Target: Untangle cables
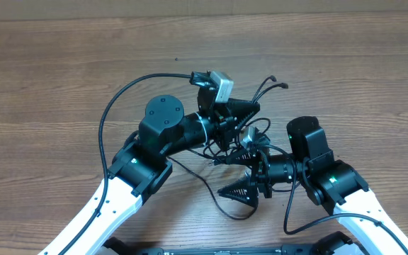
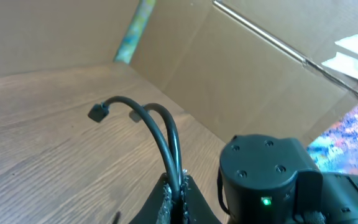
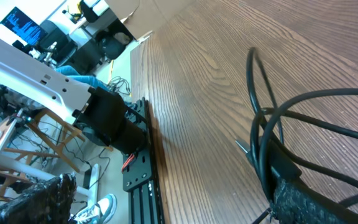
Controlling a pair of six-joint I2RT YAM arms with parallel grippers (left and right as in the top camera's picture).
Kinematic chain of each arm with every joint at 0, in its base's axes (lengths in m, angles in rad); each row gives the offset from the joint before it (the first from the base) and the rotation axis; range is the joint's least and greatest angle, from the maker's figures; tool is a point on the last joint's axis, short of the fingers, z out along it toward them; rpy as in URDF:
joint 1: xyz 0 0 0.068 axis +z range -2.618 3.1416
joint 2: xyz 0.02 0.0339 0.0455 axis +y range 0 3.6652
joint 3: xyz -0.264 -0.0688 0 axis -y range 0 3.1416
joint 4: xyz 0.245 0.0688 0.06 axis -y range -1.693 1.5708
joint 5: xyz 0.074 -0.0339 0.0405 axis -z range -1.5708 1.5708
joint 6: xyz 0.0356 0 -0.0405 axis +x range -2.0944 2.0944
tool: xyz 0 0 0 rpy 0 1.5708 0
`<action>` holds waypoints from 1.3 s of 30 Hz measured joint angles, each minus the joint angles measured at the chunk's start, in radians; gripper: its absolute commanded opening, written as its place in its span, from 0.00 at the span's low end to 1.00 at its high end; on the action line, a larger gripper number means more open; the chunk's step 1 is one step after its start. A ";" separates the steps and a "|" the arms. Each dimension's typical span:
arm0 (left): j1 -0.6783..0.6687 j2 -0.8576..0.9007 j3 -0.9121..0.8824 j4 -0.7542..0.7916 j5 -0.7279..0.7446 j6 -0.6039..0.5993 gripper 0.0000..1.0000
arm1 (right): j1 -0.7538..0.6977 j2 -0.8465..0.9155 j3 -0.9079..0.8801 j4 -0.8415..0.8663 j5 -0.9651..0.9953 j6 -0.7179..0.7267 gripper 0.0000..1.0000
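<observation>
Left pincer clamping two cables, seeming light, limp, slippery. Right pincer gaping wide; taking hold near plug looking safest.

left gripper: cut off by the lower edge of the left wrist view; only the tips show, pressed together on two cords
cables: from overhead the knot sits between both sets of jaws and partly under them; which cord crosses which is too small to tell
second plug: out ahead of the left jaws, half behind a cord, blurred
right gripper: its spread fingers are cropped by the right wrist view's lower edge
cords at the right jaws: run out past the right edge; contact with the finger cannot be told
joint housing: beside the left jaws, lower part cropped
</observation>
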State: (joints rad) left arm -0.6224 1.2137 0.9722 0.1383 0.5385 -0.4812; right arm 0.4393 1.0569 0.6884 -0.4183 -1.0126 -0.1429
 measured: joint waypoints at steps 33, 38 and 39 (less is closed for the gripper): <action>0.000 0.000 0.000 0.091 -0.475 -0.679 0.04 | 0.000 0.000 0.000 -0.041 0.022 0.012 1.00; 0.000 0.000 0.000 0.091 -0.515 -0.747 0.04 | 0.000 0.000 0.000 -0.061 0.038 0.012 1.00; 0.000 0.000 0.000 0.091 -0.521 -0.758 0.04 | 0.001 0.000 0.000 -0.072 0.046 0.012 1.00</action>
State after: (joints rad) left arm -0.6220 1.2137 0.9722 0.2295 0.0174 -1.2392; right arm 0.4400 1.0569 0.6884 -0.4908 -0.9668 -0.1310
